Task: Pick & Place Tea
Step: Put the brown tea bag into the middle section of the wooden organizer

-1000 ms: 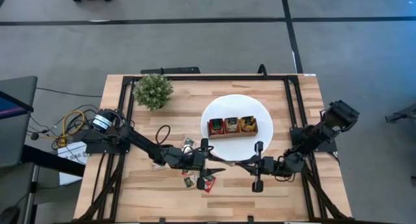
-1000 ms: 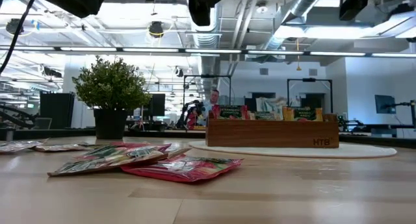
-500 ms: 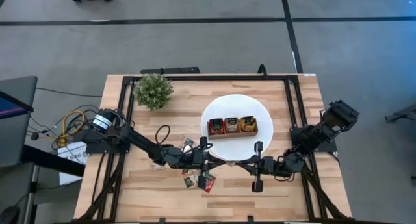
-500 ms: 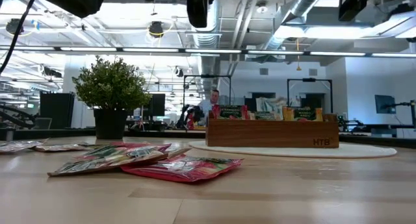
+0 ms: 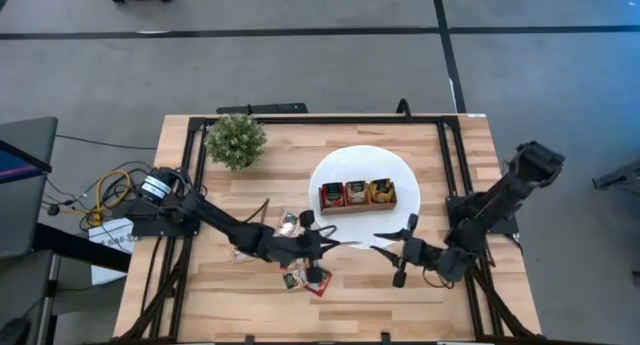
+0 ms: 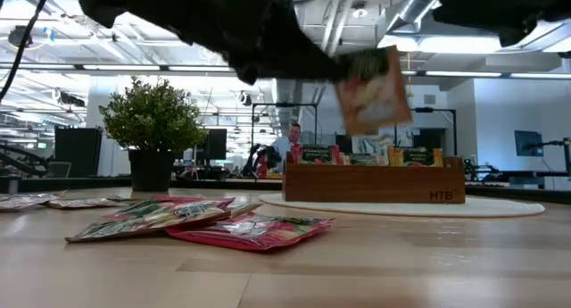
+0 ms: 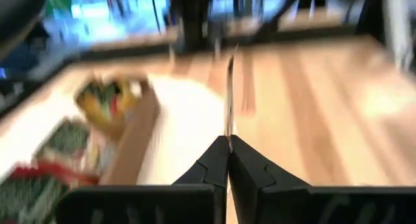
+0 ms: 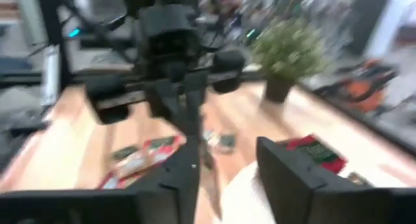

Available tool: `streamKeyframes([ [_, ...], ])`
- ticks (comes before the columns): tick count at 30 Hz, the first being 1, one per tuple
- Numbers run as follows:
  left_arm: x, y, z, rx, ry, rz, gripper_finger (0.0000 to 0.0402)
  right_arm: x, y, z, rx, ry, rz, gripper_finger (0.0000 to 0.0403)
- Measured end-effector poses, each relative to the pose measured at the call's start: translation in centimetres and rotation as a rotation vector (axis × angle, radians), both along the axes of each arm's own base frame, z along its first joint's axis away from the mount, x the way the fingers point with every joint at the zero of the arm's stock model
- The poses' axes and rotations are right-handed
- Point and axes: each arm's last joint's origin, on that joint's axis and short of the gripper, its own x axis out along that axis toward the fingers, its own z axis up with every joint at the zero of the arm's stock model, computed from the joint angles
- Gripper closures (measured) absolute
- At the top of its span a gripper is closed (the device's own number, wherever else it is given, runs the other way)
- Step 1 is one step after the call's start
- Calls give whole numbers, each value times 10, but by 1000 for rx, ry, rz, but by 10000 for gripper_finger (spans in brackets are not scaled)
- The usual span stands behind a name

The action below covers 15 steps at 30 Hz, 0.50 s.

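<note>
Now my left hand (image 5: 333,245) is clamped on one tea sachet (image 6: 373,89), held edge-up off the surface near its front-middle, w/ the right hand (image 5: 390,243) released just opposite; looks like a handover so the tray (image 5: 358,195) is reachable.

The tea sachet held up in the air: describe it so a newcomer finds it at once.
Start at the white plate carrying the wooden tray. Just off the plate's near edge, the left gripper is shut on one tea sachet, lifted clear of the table. Unlike the loose sachets lying flat on the wood, it hangs upright in mid-air.
</note>
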Motion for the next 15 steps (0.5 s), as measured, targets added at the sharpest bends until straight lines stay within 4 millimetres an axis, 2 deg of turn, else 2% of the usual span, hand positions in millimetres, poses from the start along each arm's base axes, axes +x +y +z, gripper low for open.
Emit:
streamKeyframes([
  [3,4,1,0,0,106,23,401,5,-6,10,34,116,63,230],
  [8,9,-1,6,-1,129,31,401,35,-22,18,37,367,67,187],
  [11,9,-1,7,0,135,30,401,58,-27,19,-2,481,73,186],
  [15,9,0,6,-4,144,35,401,87,-28,20,-31,577,106,217],
])
